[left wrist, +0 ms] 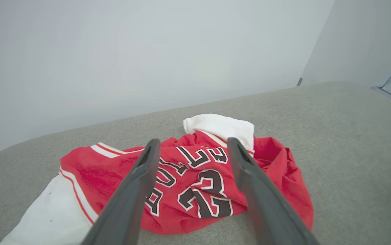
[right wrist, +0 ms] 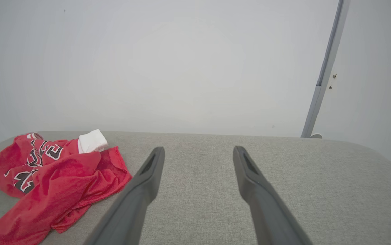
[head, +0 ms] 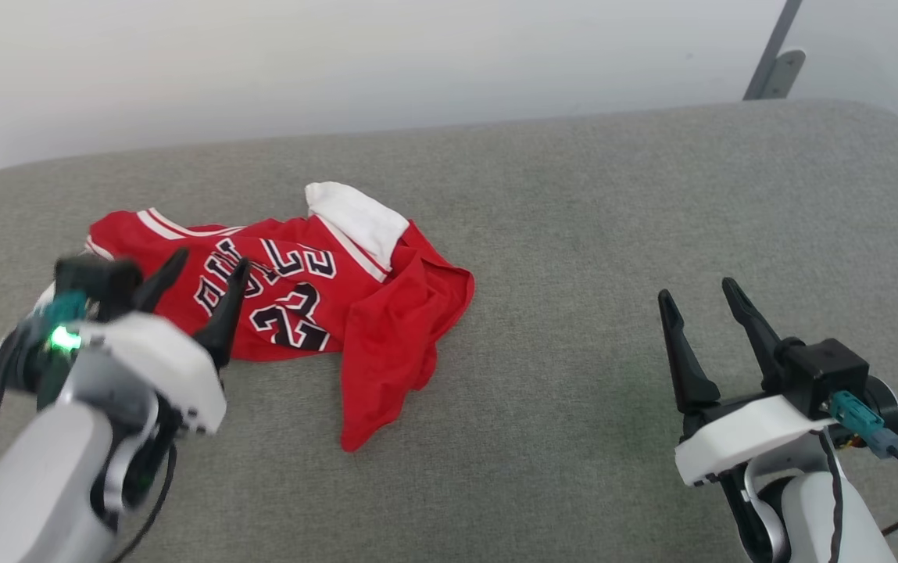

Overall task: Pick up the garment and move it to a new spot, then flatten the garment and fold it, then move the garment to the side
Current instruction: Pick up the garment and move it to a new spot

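Note:
The garment (head: 316,301), a red jersey with white sleeve ends and black lettering, lies crumpled on the left half of the grey cushioned surface (head: 574,258). It also shows in the left wrist view (left wrist: 195,183) and at the lower left of the right wrist view (right wrist: 49,177). My left gripper (head: 210,270) hovers open over the garment's left part, with nothing between its fingers (left wrist: 141,183). Far to the right my right gripper (head: 699,293) stands open over bare cushion, well apart from the garment.
A pale wall (head: 339,62) rises behind the surface's rounded back edge. A grey metal post (head: 773,55) stands at the back right. Bare cushion stretches between the garment and my right gripper.

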{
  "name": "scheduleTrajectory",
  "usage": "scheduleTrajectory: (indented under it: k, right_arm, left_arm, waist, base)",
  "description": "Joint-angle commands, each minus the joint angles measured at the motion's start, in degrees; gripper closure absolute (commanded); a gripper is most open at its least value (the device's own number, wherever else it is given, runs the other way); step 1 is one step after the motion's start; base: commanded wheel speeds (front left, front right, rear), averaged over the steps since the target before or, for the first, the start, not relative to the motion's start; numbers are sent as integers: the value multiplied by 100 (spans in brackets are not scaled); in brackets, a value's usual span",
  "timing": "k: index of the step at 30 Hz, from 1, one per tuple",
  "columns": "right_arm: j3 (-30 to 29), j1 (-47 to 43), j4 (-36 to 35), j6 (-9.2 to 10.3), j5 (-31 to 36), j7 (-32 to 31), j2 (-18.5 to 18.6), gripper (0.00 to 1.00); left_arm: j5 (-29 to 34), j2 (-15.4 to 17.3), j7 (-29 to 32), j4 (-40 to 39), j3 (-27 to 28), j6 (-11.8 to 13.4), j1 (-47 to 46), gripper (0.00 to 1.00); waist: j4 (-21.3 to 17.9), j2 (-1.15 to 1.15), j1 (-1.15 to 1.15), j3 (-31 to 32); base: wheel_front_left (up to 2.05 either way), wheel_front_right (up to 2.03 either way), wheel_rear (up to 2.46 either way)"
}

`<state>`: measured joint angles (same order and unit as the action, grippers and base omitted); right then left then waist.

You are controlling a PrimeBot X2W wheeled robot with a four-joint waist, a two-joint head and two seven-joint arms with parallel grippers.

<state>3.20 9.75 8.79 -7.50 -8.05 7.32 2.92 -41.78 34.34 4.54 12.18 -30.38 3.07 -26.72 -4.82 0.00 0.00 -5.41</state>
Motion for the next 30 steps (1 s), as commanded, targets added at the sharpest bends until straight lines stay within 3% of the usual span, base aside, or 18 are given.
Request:
scheduleTrajectory:
  k: [1,9,18,25,30]
  right_arm:
    - [-35,-88,0,2,31,38,0,0]
    - [-272,-257,61,1,141,164,-1,0]
    - [-486,-462,143,2,155,235,-1,0]
    - [-584,-577,142,2,165,236,-1,0]
    - [-606,-665,81,1,187,230,-1,0]
  left_arm:
    - [33,-3,-233,-68,75,89,232,0]
    - [-80,132,-1442,-335,568,454,1293,0]
    - [-258,112,-1913,-383,1110,642,2316,0]
    - [-34,-246,-1980,-623,1826,641,3162,0]
    - [272,-614,-1979,-719,2356,442,3582,0]
  waist:
    - [55,0,0,55]
    - [155,0,0,214]
    - [200,0,0,367]
    - [220,0,0,469]
    - [251,0,0,486]
  base:
    - [0,0,0]
    - [0,0,0]
    - [0,0,0]
    - [0,0,0]
    - [0,0,0]
